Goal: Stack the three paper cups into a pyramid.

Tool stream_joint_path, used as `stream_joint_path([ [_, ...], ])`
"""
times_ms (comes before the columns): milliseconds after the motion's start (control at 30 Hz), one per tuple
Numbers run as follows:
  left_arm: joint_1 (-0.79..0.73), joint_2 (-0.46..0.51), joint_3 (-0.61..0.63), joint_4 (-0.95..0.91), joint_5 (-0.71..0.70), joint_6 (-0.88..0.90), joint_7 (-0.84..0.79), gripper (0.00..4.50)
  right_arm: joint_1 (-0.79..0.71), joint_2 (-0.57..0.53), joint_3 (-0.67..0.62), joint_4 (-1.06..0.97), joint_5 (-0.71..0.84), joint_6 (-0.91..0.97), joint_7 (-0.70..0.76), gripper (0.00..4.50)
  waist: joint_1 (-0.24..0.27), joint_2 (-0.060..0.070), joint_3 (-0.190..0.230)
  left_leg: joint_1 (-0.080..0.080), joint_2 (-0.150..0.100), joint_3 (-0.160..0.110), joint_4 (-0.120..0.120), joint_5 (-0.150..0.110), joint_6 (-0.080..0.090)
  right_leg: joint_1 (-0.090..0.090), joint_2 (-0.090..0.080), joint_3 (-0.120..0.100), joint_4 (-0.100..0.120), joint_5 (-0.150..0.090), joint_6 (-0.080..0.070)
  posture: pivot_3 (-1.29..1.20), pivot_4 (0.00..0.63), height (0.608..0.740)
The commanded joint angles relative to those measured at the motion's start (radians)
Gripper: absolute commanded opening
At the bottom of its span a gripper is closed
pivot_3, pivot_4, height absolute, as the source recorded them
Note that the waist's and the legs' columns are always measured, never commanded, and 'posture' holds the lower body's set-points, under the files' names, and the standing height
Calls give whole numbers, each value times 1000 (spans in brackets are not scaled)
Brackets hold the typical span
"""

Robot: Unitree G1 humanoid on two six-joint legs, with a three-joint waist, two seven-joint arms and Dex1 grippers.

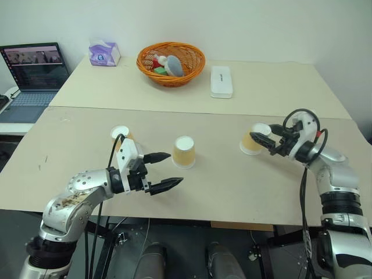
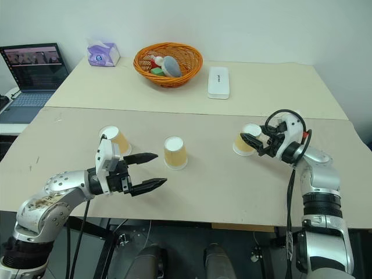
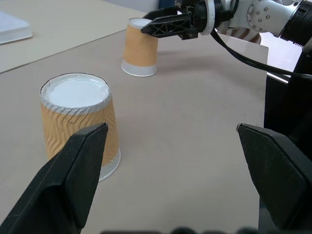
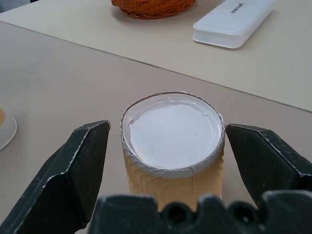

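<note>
So on my left there's one cup (image 2: 113,139) sitting behind my left gripper (image 2: 150,171), whose fingers are spread wide with nothing in them. Middle cup (image 2: 175,153) stands upside down on the table (image 2: 221,186), just past those fingertips. Over on the right, my right gripper (image 4: 165,161) has its fingers apart either side of the third cup (image 4: 173,146), not pinching it.

Cup (image 4: 173,141) between spread fingers (image 4: 73,170) (untouched)

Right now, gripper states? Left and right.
Left gripper: open, holding nothing, near the middle cup.
Right gripper: open, fingers on either side of the right cup, not closed on it.
</note>
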Motion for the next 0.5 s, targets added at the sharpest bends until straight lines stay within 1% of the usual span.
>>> stream_joint_path([
  [33, -3, -6, 28, -40, -7, -30, 10, 4500, -31, -6, -1, 15, -12, -48, 12, 4441, 0, 0, 0, 0, 0, 0, 0, 0, 0, 0, 0, 0, 0, 0, 0, 0, 150, 675],
  [300, -1, -12, 29, -43, -4, -37, 24, 4500, -47, 4, -1, 48, -12, -56, 25, 4441, -1, 0, 0, 0, 0, 0, 0, 0, 0, 0, 0, 0, 0, 0, 0, 0, 150, 675],
  [333, 0, -12, 30, -43, -3, -37, 26, 4500, -48, 6, -1, 50, -11, -56, 28, 3930, -1, 0, 0, 0, 0, 0, 0, 0, 0, 0, 0, 0, 0, 0, 0, 0, 150, 675],
  [367, 1, -13, 30, -44, -3, -38, 27, 4500, -47, 7, -1, 50, -12, -58, 30, 3725, -1, 0, 0, 0, 0, 0, 0, 0, 0, 0, 0, 0, 0, 0, 0, 0, 150, 675],
  [467, 0, -16, 33, -41, 2, -45, 36, 4500, -50, 9, -2, 54, -13, -59, 32, 2761, -1, 0, 0, 0, 0, 0, 0, 0, 0, 0, 0, 0, 0, 0, 0, 0, 150, 675],
  [500, 1, -19, 35, -40, 5, -50, 43, 4500, -51, 9, -4, 56, -13, -59, 29, 2625, -1, 0, 0, 0, 0, 0, 0, 0, 0, 0, 0, 0, 0, 0, 0, 0, 150, 675],
])
